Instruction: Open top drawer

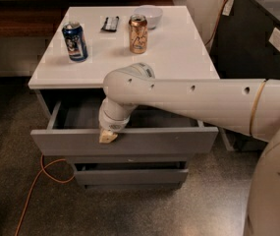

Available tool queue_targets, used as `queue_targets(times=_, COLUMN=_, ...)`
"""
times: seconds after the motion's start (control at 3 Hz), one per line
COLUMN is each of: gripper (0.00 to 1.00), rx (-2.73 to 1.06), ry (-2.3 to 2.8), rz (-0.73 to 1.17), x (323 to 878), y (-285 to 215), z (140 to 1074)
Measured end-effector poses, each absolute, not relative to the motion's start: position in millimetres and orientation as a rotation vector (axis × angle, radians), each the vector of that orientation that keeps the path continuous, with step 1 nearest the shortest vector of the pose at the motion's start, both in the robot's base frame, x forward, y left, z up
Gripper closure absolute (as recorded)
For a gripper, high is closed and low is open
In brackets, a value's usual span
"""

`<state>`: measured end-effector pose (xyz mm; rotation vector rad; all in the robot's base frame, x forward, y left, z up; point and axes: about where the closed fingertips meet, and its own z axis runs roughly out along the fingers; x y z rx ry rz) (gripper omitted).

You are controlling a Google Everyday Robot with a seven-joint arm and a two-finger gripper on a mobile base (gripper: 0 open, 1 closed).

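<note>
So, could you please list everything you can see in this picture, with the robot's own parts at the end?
cabinet top: 1, white, centre of view
top drawer: 1, grey, partly open under the cabinet top
lower drawer: at least 1, grey, beneath the top drawer
blue can: 1, blue, upright, left side of the cabinet top
gold can: 1, gold, upright, middle back
bowl: 1, white, behind the gold can
flat object: 1, dark, at the back between the cans
cable: 1, orange, on the floor, lower left
arm: 1, white, reaching in from the right
gripper: 1, cream, at the top drawer's front edge
</note>
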<state>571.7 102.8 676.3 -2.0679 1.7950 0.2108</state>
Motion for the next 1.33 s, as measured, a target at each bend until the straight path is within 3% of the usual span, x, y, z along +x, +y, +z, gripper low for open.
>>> queue_targets(times=0.33, gripper=1.00, rx=-2.068, ry=1.795, rz=0.211, x=572, y=102, z=676)
queue_targets(times=1.33, gripper=0.33, rx=-2.058, ry=1.746, rz=0.328, x=554, y=109, z=700)
